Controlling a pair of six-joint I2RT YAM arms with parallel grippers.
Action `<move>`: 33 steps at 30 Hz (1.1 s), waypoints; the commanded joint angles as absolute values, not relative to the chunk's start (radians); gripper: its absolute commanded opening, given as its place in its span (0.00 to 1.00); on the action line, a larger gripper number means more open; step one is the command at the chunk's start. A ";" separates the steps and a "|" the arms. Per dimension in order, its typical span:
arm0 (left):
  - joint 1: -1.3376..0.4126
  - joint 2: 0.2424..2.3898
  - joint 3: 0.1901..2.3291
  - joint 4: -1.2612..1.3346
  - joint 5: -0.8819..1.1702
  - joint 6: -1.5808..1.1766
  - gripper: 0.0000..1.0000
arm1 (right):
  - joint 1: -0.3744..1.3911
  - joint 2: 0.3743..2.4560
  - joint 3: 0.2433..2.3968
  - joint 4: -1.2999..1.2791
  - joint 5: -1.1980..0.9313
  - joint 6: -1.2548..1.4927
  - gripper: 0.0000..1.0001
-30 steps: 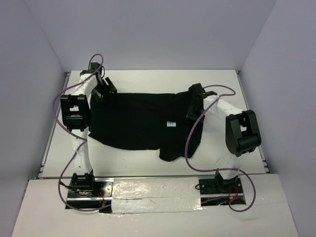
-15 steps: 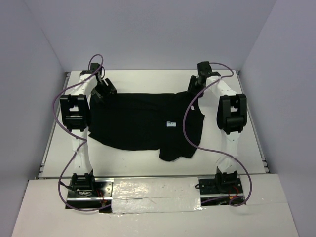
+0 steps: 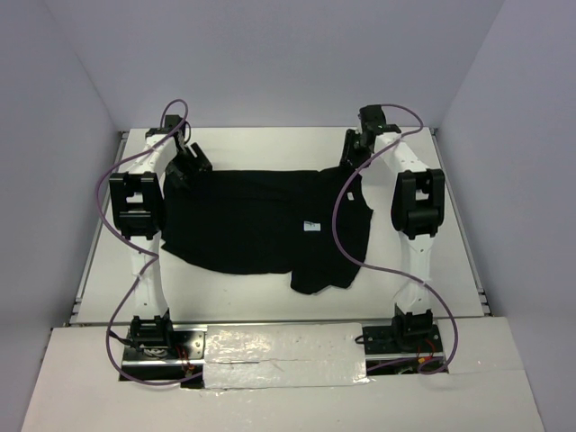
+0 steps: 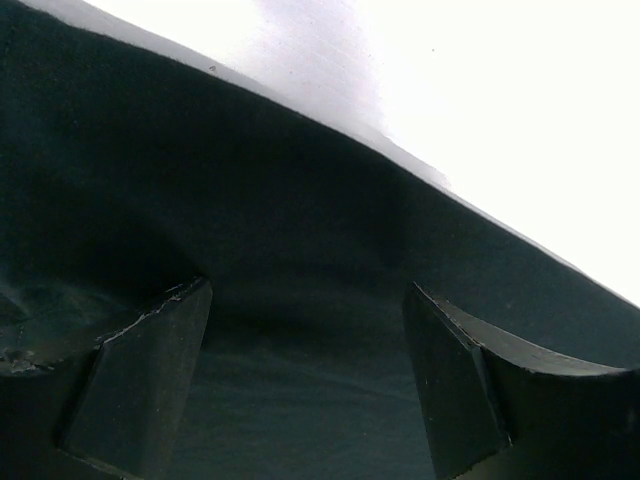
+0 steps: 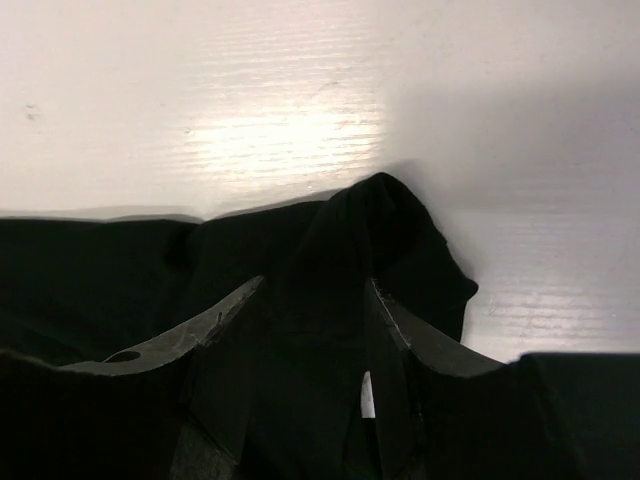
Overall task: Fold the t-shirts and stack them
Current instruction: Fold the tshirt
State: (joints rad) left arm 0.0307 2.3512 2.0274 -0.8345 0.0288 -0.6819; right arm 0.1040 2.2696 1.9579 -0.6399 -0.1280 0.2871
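White worktop (image 3: 270,144): bare and smooth around the garment. Judged low in friction, so cloth may slide rather than fold when it is drawn.
Black t-shirt (image 3: 252,220): the only garment seen, lying spread across the middle of the worktop, not yet folded. Its near right part hangs lower than the rest and the outline is uneven. Any fold made from this lie is likely to come out skewed.
Purple cable (image 3: 346,243): the right arm's lead loops down across the right side of the t-shirt. If the arm travels, the loop could drag or rumple the cloth.
Left end effector (image 4: 305,300): at the far left corner of the t-shirt, fingers spread apart with cloth beneath and nothing pinched. Closing too high would miss. Closing too deep could take two layers.
Right end effector (image 5: 313,290): at the far right corner, fingers parted astride a small raised hump of cloth at the edge, not clamped. The hump is narrow. A thin bite may slip out on the lift, leaving one corner held and the t-shirt swinging askew.
White tag (image 3: 310,225): lying on the cloth right of centre. It may end up on an outer face after folding.
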 commanded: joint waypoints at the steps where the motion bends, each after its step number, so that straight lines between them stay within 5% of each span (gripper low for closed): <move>1: 0.043 2.364 2.054 -0.900 0.005 -0.660 0.91 | 0.086 2.296 2.002 -0.644 -0.133 0.246 0.51; 10: 0.046 2.358 2.029 -0.891 0.003 -0.655 0.91 | 0.066 2.322 1.999 -0.623 -0.199 0.247 0.51; 14: 0.048 2.356 2.028 -0.891 0.003 -0.653 0.91 | 0.066 2.318 1.974 -0.583 -0.271 0.256 0.36; 22: 0.057 2.349 2.020 -0.890 0.005 -0.653 0.91 | 0.057 2.329 1.990 -0.583 -0.261 0.287 0.22; 25: 0.061 2.347 2.011 -0.888 0.005 -0.660 0.91 | 0.049 2.318 1.982 -0.589 -0.215 0.314 0.00; 33: 0.067 2.349 1.993 -0.900 -0.100 -0.719 0.92 | 0.008 2.187 1.822 -0.598 -0.049 0.456 0.00</move>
State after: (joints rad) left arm 0.0471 2.3524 2.0251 -0.8570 -0.0032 -0.7120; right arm 0.0257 2.2719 1.8431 -0.6018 -0.1379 0.4049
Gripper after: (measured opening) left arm 0.914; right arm 0.012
